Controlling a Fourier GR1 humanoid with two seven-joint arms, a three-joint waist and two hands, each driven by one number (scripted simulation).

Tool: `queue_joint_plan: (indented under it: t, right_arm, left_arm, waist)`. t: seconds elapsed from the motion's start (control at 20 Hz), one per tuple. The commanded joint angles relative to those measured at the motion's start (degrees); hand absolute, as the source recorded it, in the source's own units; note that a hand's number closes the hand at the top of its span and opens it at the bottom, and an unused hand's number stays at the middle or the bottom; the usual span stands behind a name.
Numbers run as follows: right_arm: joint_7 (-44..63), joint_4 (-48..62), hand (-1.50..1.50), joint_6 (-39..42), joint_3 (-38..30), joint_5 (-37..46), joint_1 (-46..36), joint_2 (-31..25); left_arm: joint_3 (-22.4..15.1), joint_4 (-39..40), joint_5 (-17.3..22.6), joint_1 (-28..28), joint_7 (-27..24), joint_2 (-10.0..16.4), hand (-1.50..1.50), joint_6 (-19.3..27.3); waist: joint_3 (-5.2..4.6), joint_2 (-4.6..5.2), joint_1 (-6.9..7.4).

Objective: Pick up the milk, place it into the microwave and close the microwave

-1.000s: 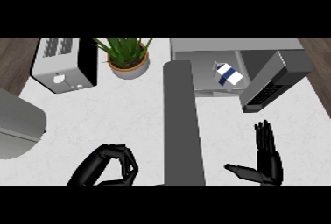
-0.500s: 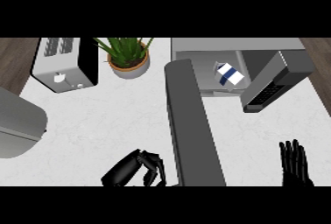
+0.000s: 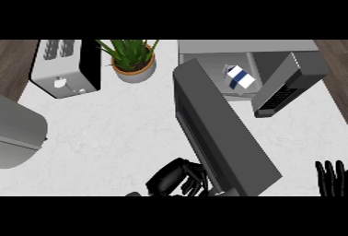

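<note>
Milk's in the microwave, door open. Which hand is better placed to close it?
Left: left hand is beside the door, on its outer side; right hand rests at the lower-right edge.

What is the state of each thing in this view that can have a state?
microwave door: open, standing out over the counter
milk: inside the microwave, not held
left hand: fingers curled, holding nothing, beside the door's free end
right hand: open, fingers straight, at the lower right edge
</note>
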Motion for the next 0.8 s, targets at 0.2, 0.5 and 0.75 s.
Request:
queue_joint_plan:
  t: [0.2,0.5,0.75]
  right_arm:
    - [3.43,-9.39,-1.5,4.65,0.25,-2.76,4.21,-3.58]
    - [7.68,-14.04,-1.5,3.96,2.27,-2.8,2.2,-3.8]
    - [8.59,-16.96,-1.5,5.23,2.68,-3.58,3.16,-4.85]
  left_arm:
    - [-13.28,9.37,12.56,-13.86,1.13,-0.58,1.5,14.84]
    - [-16.04,10.04,19.81,-20.27,4.23,-0.57,1.5,19.68]
    - [-11.69,7.4,27.11,-21.1,0.45,-0.58,1.5,25.21]
  waist:
    - [-0.12,0.66,-3.68]
    - [-0.24,1.44,-6.49]
    - [-0.57,2.21,-9.3]
